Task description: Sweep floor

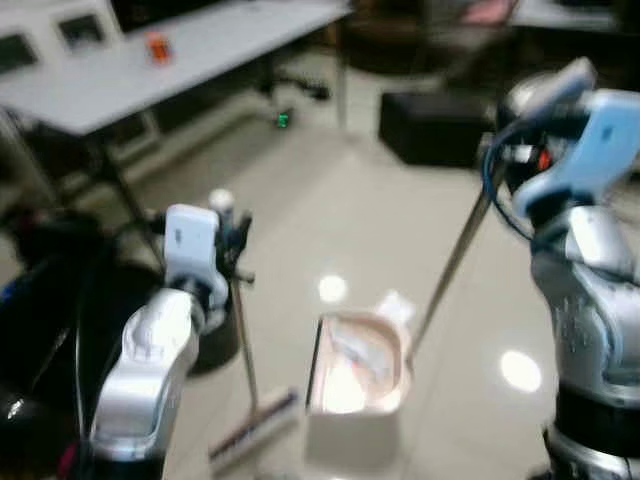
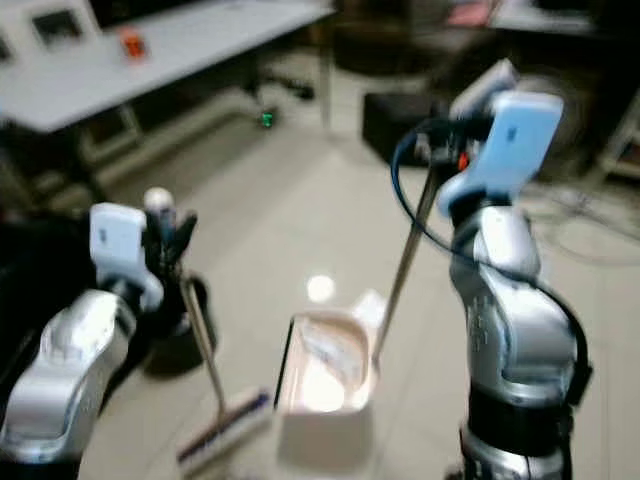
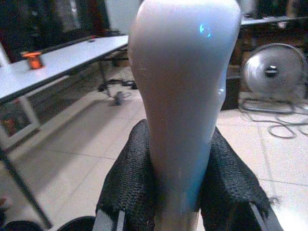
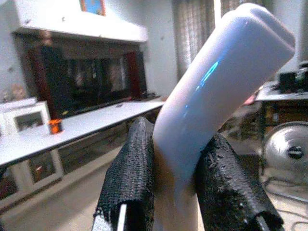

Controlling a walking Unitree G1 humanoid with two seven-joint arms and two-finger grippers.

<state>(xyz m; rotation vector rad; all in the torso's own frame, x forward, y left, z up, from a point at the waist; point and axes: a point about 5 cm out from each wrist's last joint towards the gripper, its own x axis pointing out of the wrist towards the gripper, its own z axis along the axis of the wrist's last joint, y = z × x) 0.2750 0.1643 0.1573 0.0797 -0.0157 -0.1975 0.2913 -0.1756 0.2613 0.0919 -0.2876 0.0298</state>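
**Broom in the left, dustpan in the right, both over the tile**

My left tool [image 3: 175, 192] is clamped on the pale broom handle [image 3: 185, 96]; in the left wrist view both black fingers [image 3: 130, 183] press against its sides just below the rounded top. My right tool [image 4: 175, 187] is clamped the same way on the bent grip of the dustpan handle [image 4: 216, 86], fingers tight on either side.

In the left eye view the broom shaft runs from the left tool, at centre left of the frame, down to the broom head [image 1: 255, 428], which sits on the floor [image 1: 330, 200] at the lower centre. The dustpan [image 1: 355, 370] stands just to the right of the head, near it but apart, its long handle rising to the right tool in the upper right of the frame.

The pan looks to hold something pale, perhaps paper or litter; the blur keeps me from saying what. A dark round bin [image 1: 215, 335] stands behind my left arm; I cannot see inside it.

My worry is the grip height: I hold both poles near their tops, so a hard stroke could twist the broom in the fingers. A tilt of the right wrist could tip the pan and spill its load. The bin and the worktop [image 1: 150, 70] leg in the upper left crowd my left elbow.
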